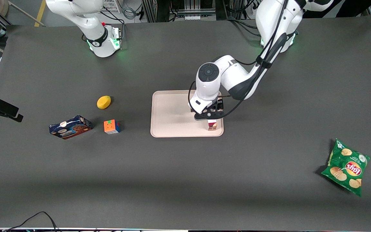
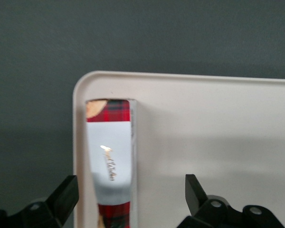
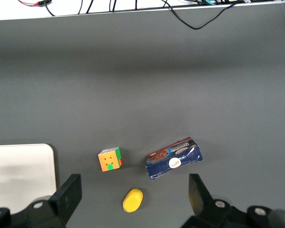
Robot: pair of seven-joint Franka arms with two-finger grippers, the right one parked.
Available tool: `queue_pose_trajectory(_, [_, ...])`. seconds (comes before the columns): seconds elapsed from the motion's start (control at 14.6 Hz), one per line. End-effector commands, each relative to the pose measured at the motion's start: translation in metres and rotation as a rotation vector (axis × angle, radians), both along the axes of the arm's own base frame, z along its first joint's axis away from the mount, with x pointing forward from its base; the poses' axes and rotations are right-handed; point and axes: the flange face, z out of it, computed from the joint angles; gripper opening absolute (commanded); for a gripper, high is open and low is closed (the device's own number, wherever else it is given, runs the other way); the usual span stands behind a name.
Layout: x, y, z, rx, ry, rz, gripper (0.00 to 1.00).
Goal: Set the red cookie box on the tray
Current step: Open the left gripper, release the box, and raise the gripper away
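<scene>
The red cookie box (image 2: pixel 109 152) lies flat on the tray (image 2: pixel 218 133), along one rim and close to a rounded corner. Its red plaid ends and white middle face show. In the front view only its end (image 1: pixel 212 125) shows under the arm, at the tray (image 1: pixel 169 112) corner nearest the camera toward the working arm's end. My left gripper (image 2: pixel 130 183) hovers just above the box with its fingers (image 2: pixel 69 190) spread wide, clear of the carton on both sides. In the front view the gripper (image 1: pixel 210 116) sits over that corner.
Toward the parked arm's end lie a colour cube (image 1: pixel 112 126), a blue cookie box (image 1: pixel 70 127) and a yellow oval object (image 1: pixel 103 102). A green chips bag (image 1: pixel 346 166) lies toward the working arm's end, nearer the camera.
</scene>
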Motion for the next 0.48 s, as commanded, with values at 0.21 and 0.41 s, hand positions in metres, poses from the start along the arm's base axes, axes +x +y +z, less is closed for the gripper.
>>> queue_pose_trajectory(0.21, [0.025, 0.051, 0.165, 0.085, 0.026, -0.223, 1.00])
queue_pose_trajectory(0.41, [0.026, 0.110, 0.229, 0.085, 0.070, -0.285, 1.00])
